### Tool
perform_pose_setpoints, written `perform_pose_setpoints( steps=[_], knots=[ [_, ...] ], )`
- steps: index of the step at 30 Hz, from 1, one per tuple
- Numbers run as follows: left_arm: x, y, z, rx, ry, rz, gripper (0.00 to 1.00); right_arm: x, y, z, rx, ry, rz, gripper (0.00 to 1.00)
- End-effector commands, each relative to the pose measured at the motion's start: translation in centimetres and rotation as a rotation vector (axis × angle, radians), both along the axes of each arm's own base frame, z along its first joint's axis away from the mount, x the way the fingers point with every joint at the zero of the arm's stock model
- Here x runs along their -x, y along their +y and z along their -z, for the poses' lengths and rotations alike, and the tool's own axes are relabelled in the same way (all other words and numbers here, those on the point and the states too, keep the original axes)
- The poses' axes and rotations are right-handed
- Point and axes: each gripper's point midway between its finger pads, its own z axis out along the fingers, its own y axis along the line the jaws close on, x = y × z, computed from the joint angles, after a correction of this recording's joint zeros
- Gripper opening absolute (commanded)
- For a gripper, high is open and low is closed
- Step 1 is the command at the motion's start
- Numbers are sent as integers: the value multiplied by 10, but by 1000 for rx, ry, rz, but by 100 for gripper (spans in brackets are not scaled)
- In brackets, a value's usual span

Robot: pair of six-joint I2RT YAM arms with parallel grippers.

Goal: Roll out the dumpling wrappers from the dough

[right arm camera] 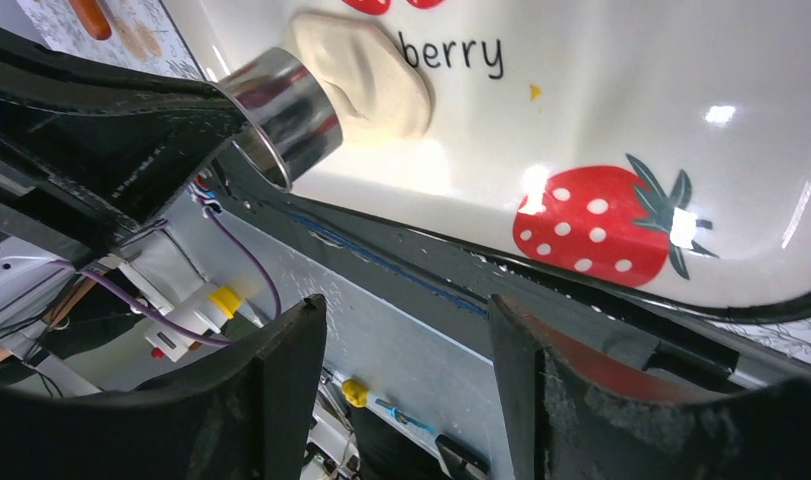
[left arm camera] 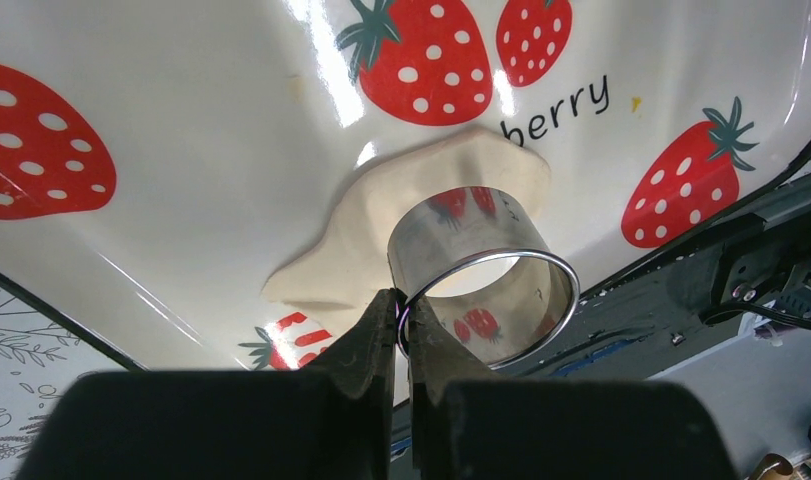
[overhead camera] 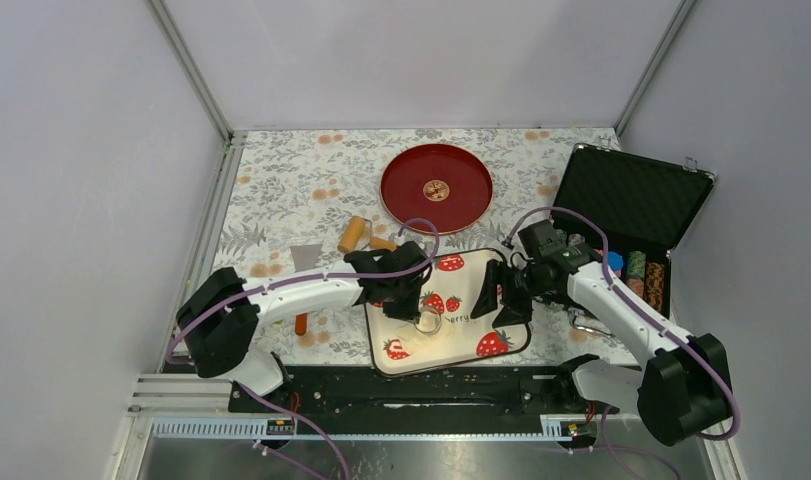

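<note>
The dough [left arm camera: 381, 215] lies as a flattened ragged patch on the strawberry-print tray [left arm camera: 201, 170]. A shiny metal ring cutter [left arm camera: 481, 245] is held above the dough, and my left gripper [left arm camera: 403, 310] is shut on the ring's wall. From above, the ring cutter [overhead camera: 428, 322] hangs low over the tray [overhead camera: 471, 335], under the left gripper [overhead camera: 418, 305]. My right gripper [right arm camera: 406, 310] hangs open over the tray's near right rim, holding nothing, with the dough [right arm camera: 376, 75] and ring [right arm camera: 286, 110] ahead to its left. Separate dumpling wrappers are out of view.
A red plate [overhead camera: 436, 187] sits behind the tray. A tan wooden roller [overhead camera: 353, 235] and a grey scraper [overhead camera: 306, 257] lie to the back left, and an orange stick [overhead camera: 301, 323] lies beside the left arm. An open black case [overhead camera: 626, 215] of chips stands at right.
</note>
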Motion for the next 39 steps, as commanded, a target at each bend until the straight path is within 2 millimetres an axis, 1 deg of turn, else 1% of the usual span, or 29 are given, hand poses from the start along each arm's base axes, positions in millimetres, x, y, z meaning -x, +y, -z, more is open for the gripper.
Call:
perform_pose_setpoints(
  steps=[1, 5, 14, 19, 28, 35, 36, 39],
  knots=[
    [-8, -9, -3, 21, -26, -23, 0, -5, 14, -5, -67, -6, -13, 67],
    [-5, -9, 0, 15, -17, -12, 0, -5, 18, -2, -65, 7, -21, 66],
    [4, 0, 8, -16, 0, -7, 0, -2, 24, 6, -59, 30, -39, 66],
    [4, 2, 12, -34, 4, -16, 0, -2, 27, 8, -59, 45, -51, 62],
    [6, 4, 20, -61, 26, -13, 0, -2, 30, 9, -53, 48, -65, 62],
    [5, 5, 22, -79, 26, -13, 0, 0, 31, 9, -51, 52, -70, 62],
    [5, 5, 21, -79, 25, -14, 6, -1, 31, 9, -52, 51, -72, 63],
    [4, 3, 17, -67, 13, -11, 37, -1, 32, 8, -53, 49, -75, 66]
  ],
)
